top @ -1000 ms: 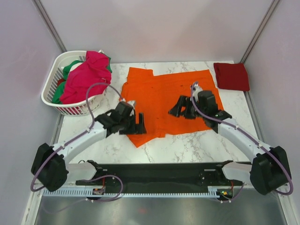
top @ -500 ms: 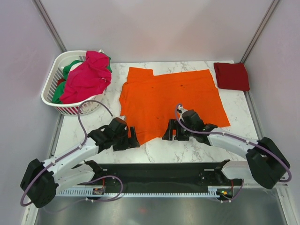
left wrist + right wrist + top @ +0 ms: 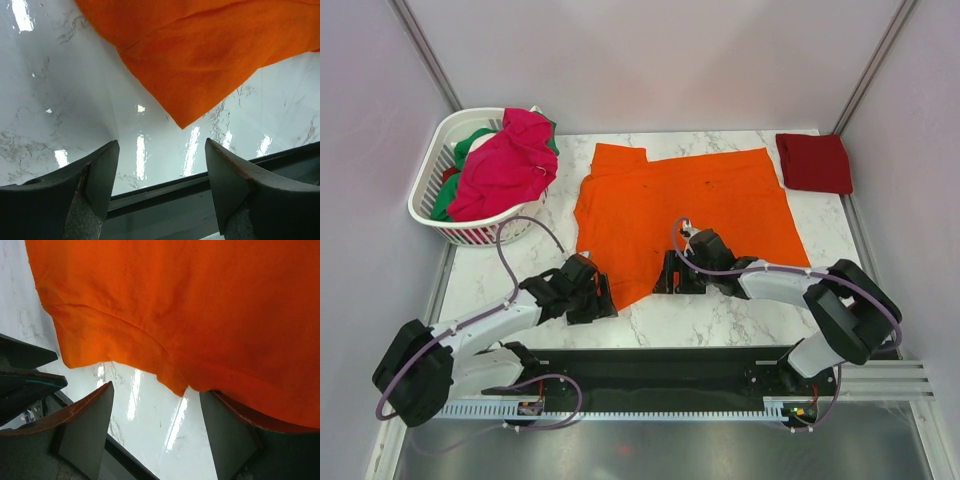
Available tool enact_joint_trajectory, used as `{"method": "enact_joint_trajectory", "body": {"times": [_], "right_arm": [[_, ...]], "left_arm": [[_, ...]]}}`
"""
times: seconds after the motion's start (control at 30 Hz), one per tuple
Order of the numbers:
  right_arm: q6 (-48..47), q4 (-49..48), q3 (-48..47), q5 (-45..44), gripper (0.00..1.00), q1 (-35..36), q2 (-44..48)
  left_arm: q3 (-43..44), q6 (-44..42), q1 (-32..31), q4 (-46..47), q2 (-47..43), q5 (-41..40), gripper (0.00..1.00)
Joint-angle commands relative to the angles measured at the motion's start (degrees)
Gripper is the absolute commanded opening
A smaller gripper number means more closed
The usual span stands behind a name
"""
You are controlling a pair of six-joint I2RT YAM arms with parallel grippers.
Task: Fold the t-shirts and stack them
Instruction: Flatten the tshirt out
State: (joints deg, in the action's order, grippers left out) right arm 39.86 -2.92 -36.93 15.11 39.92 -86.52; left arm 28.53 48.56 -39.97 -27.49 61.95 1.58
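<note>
Top external: the orange t-shirt lies spread out at frame centre on the marble table. The left gripper and right gripper sit at its lower edge, jaws spread apart. The dark red t-shirt lies folded at upper right.

From the top we can make out both grippers' fingers, they're open by the near hem of the orange t-shirt. The left gripper sits off its near-left corner and the right gripper over the hem itself. Both wrist views chop the shirt off at the top edge, and the right wrist one at the right side too. In that view the hem drapes over the tip of one finger, so we can't tell if they touch. Left of the orange shirt, the green t-shirt is mostly buried under the magenta-pink t-shirt in the basket, only slivers showing
</note>
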Motion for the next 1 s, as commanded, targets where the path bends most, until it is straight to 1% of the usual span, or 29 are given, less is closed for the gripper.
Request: {"method": "enact_joint_trajectory", "body": {"times": [0.0, 0.03, 0.1, 0.13, 0.2, 0.23, 0.3, 0.33, 0.43, 0.47, 0.5, 0.53, 0.6, 0.63, 0.73, 0.83, 0.9, 0.93, 0.97], "right_arm": [[-0.74, -1.65, -2.01, -0.79, 0.77, 0.51, -3.39], [-0.74, -1.74, -2.18, -0.70, 0.75, 0.42, -3.83], [-1.01, -1.83, -2.62, -0.70, 0.66, 0.51, -4.71], [-1.10, -1.92, -2.71, -0.70, 0.57, 0.42, -5.14], [-1.27, -2.18, -2.71, -0.53, 0.48, 0.59, -5.41], [-1.27, -2.18, -2.62, -0.35, 0.42, 0.60, -5.59], [-1.36, -2.62, -2.62, -0.09, 0.35, 0.51, -6.20], [-1.45, -2.71, -2.62, 0.00, 0.29, 0.51, -6.46], [-1.54, -2.97, -2.80, 0.44, 0.19, 0.60, -7.34], [-1.54, -2.97, -2.80, 0.53, 0.17, 0.51, -7.35], [-1.54, -2.97, -2.89, 0.70, 0.15, 0.60, -7.26], [-1.54, -2.71, -3.06, 0.97, 0.11, 0.51, -7.08], [-1.45, -0.87, -3.41, 1.23, 0.07, 0.60, -5.33], [-1.53, -0.08, -3.85, 1.15, 0.04, 0.51, -3.50], [-1.88, 5.27, -5.43, 0.45, 0.01, 0.51, 1.33], [-2.06, 9.85, -7.10, -0.52, 0.01, 0.51, 6.34], [-1.80, 12.22, -7.63, -1.14, 0.01, 0.59, 8.46], [-1.89, 12.84, -8.16, -1.23, 0.04, 0.60, 10.04], [-1.63, 13.28, -8.33, -1.31, 0.15, 0.60, 10.49]], "left_arm": [[3.01, 0.49, -0.29, 3.22, 3.25, -3.34, 0.76], [3.63, 0.40, -0.29, 3.66, 3.96, -3.43, 0.76], [3.90, 0.14, -0.20, 4.89, 6.16, -3.52, 0.74], [3.98, 0.14, -0.29, 5.42, 6.77, -3.69, 0.74], [4.07, 0.22, -0.38, 7.08, 8.44, -3.87, 0.72], [4.16, 0.22, -0.38, 7.53, 8.88, -4.30, 0.71], [4.51, 0.31, -0.29, 8.67, 10.11, -4.75, 0.67], [4.77, 0.31, -0.29, 9.11, 10.46, -4.84, 0.64], [5.74, -0.13, -0.46, 10.26, 11.70, -4.58, 0.33], [6.18, -0.39, -0.38, 10.26, 11.96, -4.22, 0.18], [6.70, -1.17, -0.46, 10.26, 11.96, -3.70, 0.08], [7.67, -1.53, -0.46, 9.91, 11.70, -2.30, 0.03], [8.73, -1.53, -0.55, 8.51, 10.56, -1.94, 0.02], [10.30, -1.45, -0.55, 5.80, 9.25, -0.28, 0.02], [14.16, -1.01, -0.55, 1.05, 6.78, 0.43, 0.02], [18.13, -0.74, -0.55, -4.84, 3.88, 0.96, 0.04], [20.06, -0.48, -0.55, -8.45, 3.00, 1.49, 0.08], [21.64, -0.39, -0.64, -9.33, 2.82, 2.10, 0.09], [22.35, -0.30, -0.55, -10.30, 2.82, 2.28, 0.16]]}}
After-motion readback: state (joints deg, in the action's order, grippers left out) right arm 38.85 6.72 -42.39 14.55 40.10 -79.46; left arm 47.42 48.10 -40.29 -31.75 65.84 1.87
